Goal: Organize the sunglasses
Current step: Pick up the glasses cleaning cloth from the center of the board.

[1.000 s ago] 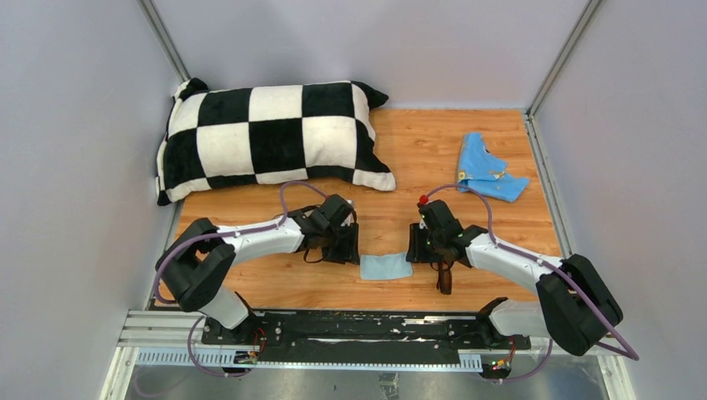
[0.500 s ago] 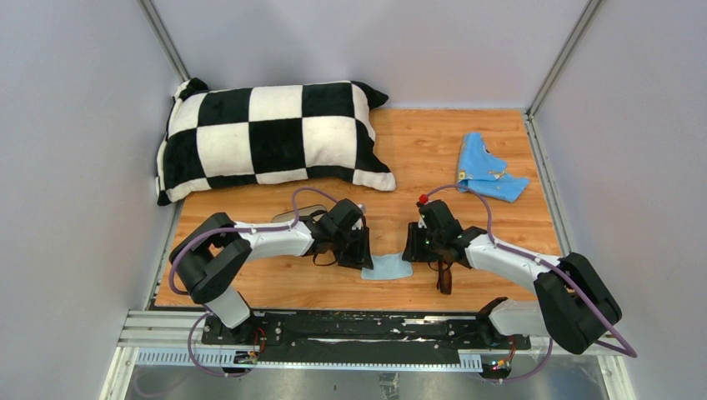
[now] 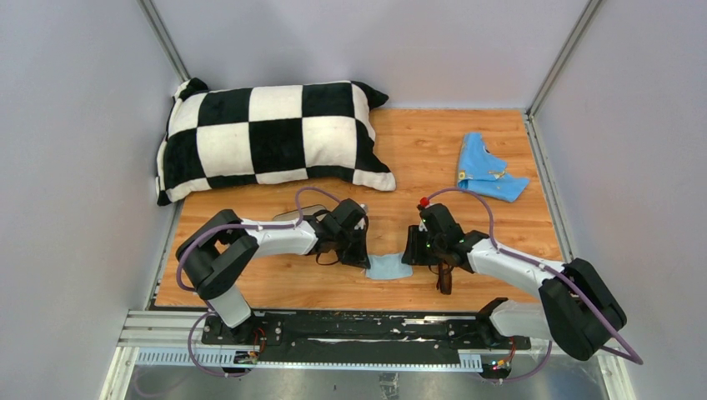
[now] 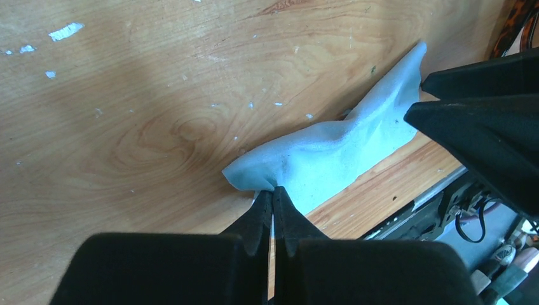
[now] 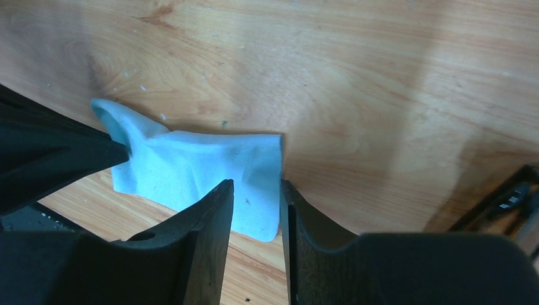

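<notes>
Pinched the left corner of the pale blue cloth [image 4: 330,159] tight in the left end effector [image 4: 273,203], with a fold raised off the table [image 3: 433,150]. Straddled its right edge with the right end effector [image 5: 256,189], fingers narrowly parted, not clamped. Found the sunglasses [image 3: 444,279] lying on the table just right of the cloth, partly under the right arm.

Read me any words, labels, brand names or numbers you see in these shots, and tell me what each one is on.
No text can be read in any view.
Blue fabric at the back right: small yellowish marks, too small to read.
Checkered pillow, pale blue cloth, sunglasses: no print shows.
Black base plate at the near edge: white flecks only, no legible letters.
</notes>
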Controlling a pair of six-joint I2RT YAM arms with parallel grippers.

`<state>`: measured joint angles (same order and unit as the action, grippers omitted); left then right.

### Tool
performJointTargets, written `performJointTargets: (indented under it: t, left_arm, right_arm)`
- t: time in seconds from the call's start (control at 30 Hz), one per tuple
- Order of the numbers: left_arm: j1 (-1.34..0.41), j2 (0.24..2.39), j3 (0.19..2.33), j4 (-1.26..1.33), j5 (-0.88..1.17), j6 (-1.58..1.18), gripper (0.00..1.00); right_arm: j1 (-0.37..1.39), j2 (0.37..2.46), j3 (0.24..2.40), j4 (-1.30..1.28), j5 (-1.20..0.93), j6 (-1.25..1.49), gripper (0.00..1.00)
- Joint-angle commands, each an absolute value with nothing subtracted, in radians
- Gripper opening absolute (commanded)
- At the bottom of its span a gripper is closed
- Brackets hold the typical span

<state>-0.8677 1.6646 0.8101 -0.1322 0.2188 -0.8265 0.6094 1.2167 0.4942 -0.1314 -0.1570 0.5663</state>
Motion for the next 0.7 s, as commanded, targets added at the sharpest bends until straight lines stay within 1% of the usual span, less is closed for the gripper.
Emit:
performJointTargets:
  t: [0.0,0.07,0.1,0.2,0.3,0.33,0.5,0.67]
  left_arm:
    - [-0.873,1.687,0.805,-0.181,0.177,-0.807,0.0]
    - [-0.872,1.685,0.805,-0.18,0.178,-0.808,0.0]
    - [-0.873,1.682,0.804,-0.18,0.175,-0.809,0.0]
    - [-0.873,1.669,0.799,-0.179,0.169,-0.808,0.0]
    - [-0.873,1.657,0.798,-0.181,0.162,-0.808,0.0]
    - [-0.873,1.652,0.8,-0.182,0.161,-0.805,0.0]
    - [-0.872,1.616,0.8,-0.185,0.161,-0.795,0.0]
    - [-0.872,1.522,0.798,-0.224,0.115,-0.76,0.0]
  right_arm:
    - [0.656,1.258,0.461,-0.161,-0.153,0.585,0.39]
    - [0.666,1.279,0.466,-0.156,-0.143,0.588,0.36]
    - [0.668,1.286,0.465,-0.15,-0.141,0.591,0.28]
    - [0.67,1.287,0.459,-0.143,-0.134,0.598,0.11]
    - [0.669,1.276,0.461,-0.148,-0.126,0.599,0.01]
    - [0.67,1.272,0.463,-0.152,-0.126,0.598,0.0]
    - [0.683,1.247,0.487,-0.147,-0.167,0.604,0.0]
    - [0.726,1.238,0.553,-0.158,-0.166,0.618,0.0]
